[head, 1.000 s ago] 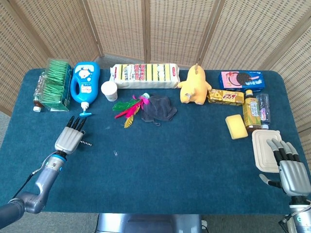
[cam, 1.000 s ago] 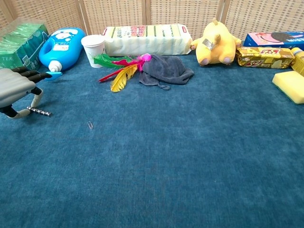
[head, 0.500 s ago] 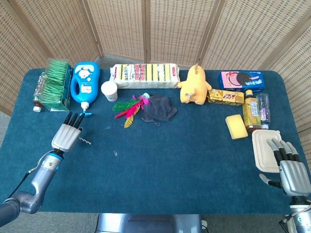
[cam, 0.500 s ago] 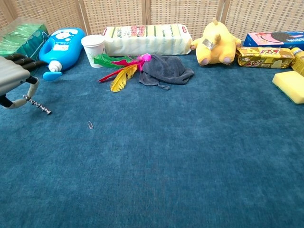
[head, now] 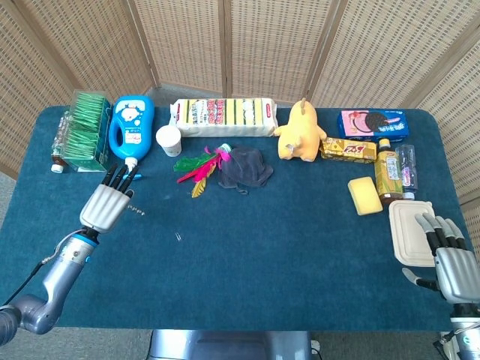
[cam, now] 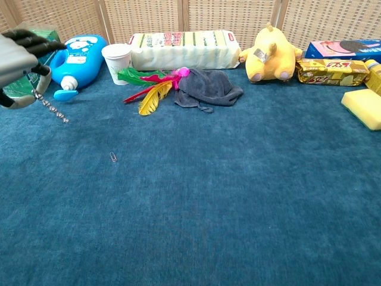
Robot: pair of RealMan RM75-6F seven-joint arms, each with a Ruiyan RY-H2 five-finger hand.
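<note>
**Metal corkscrew pinched up off the blue cloth**

Head view: left hand (head: 106, 205) hovers before the blue detergent bottle (head: 131, 124), the corkscrew (head: 136, 209) jutting right of its fingers. Best kept level, grip firm. Right hand (head: 451, 262) hovers by the lidded container (head: 409, 232), fingers apart, holding nothing.

Chest view: the spiral hangs below the thumb, slanting down, clear of the cloth.

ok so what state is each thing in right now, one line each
left hand: lifted, pinching the corkscrew
corkscrew: off the table, hanging tilted
right hand: fingers spread, holding nothing
white food box: lid closed
blue detergent bottle: lying down, capped
paper cup: upright
grey cloth: crumpled
yellow plush toy: lying on its front
</note>
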